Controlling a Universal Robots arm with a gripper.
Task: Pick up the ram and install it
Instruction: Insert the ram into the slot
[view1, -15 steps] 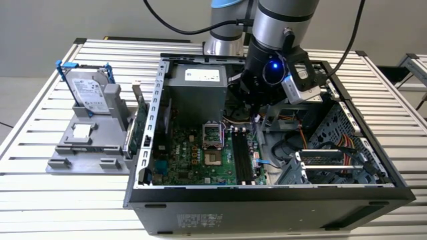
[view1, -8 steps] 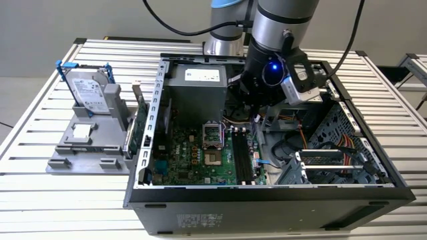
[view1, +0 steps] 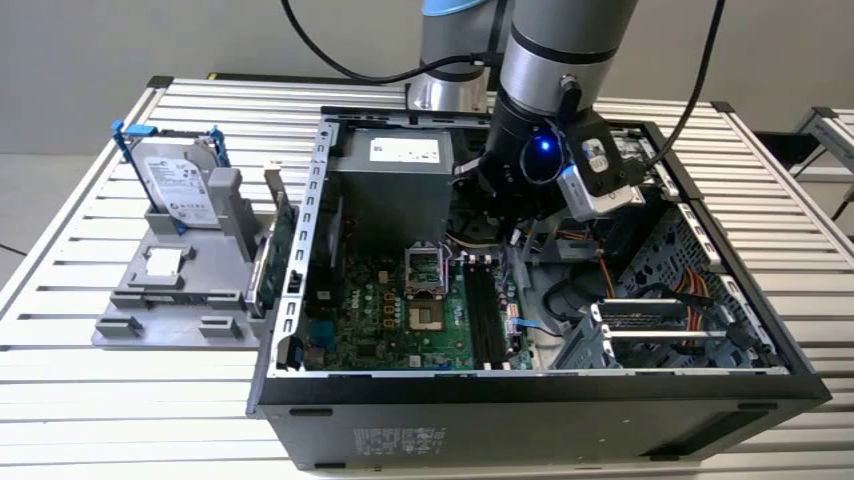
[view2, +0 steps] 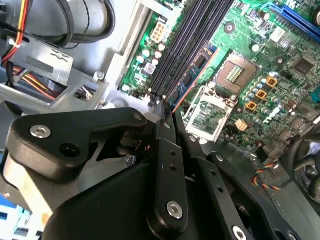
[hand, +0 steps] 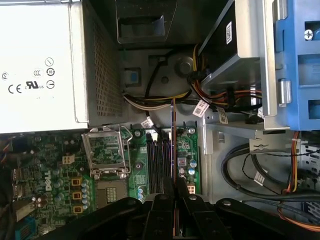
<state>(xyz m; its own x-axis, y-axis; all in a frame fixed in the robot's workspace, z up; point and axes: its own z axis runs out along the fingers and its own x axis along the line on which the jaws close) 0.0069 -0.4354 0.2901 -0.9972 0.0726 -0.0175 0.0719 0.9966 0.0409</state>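
Inside the open computer case (view1: 694, 370), the gripper (hand: 173, 187) has its fingers (view2: 167, 150) closed on the ram (hand: 173, 145), held edge-on directly over the motherboard's memory slots (hand: 159, 165)

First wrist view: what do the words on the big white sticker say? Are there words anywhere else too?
White sticker on the power supply: only little symbols, no readable words.
Cable tags: too small to read.
The ram in the jaws: seen edge-on, no print shows.
Hard drive label, exterior view: blurred.
Sticker on the case front, exterior view: too small.
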